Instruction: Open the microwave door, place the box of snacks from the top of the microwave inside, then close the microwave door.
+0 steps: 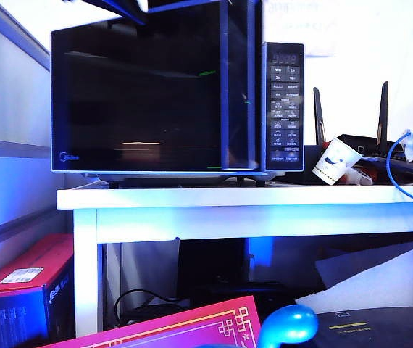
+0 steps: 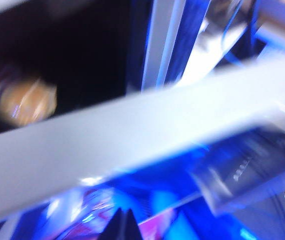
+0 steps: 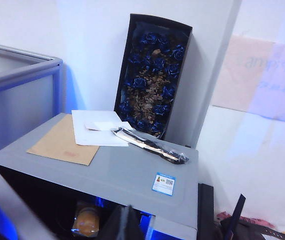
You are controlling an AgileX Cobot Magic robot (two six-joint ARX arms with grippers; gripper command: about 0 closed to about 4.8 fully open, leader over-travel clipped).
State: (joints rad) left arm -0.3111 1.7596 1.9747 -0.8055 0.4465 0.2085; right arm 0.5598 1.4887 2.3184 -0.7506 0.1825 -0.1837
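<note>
Both end effectors show only as dark fingertips at the frame edge of their wrist views. Right end effector [image 3: 124,222]: fingers pressed together, clenched on nothing, hanging above the front top edge of the microwave [image 3: 112,172]. Left end effector [image 2: 122,226]: tips meet at a point, looks clenched, nothing between them; view is badly blurred. It sits high, near the top edge of the microwave door, w/ the dark microwave front beyond.

Box of snacks [image 3: 86,220] is inside the microwave cavity, seen from above thru the gap at the front, clear tub w/ pale yellow contents. Blurred orange-yellow blob in the left wrist view could be the same tub; can't tell.

Microwave door [image 1: 138,94] in the exterior view reads as ajar, handle strip beside the button panel [image 1: 285,109].

On the microwave top: brown envelope [image 3: 65,142], white papers [image 3: 95,127], a dark wrapped item [image 3: 150,145], and a tall black box of blue roses [image 3: 152,75] leaning on the wall. White paper cup [image 1: 335,161] lies tilted on the table, right of the microwave.
</note>
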